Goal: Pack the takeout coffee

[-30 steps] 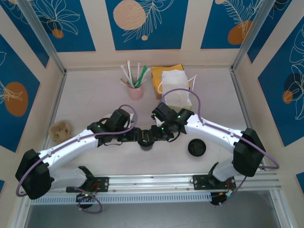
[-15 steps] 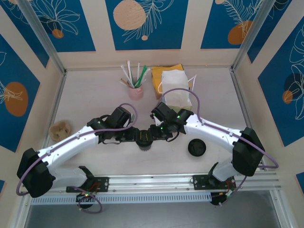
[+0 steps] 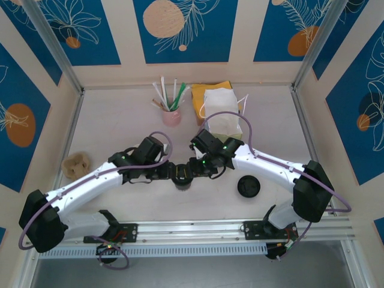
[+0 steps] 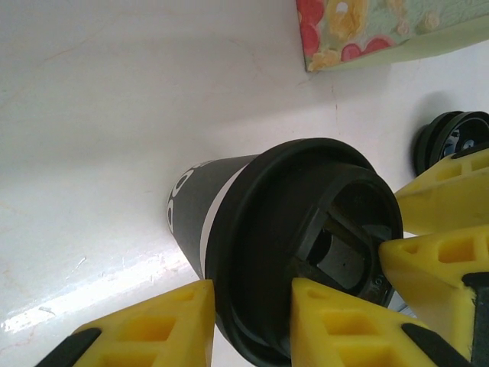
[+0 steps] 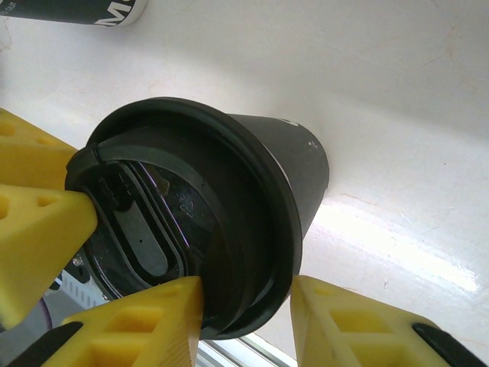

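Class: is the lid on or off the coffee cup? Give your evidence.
On: the black lid caps the rim of the cup in both wrist views.

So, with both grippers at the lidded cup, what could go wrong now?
1. The left gripper and right gripper both straddle the lid rim from opposite sides; uneven pulls might pop it off or tip the cup.
2. The paper bag stands close behind the right arm; a lift could knock it over.

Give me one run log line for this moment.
coffee cup: upright | black lid: on cup | left pincer: pinching lid rim | right pincer: pinching lid rim
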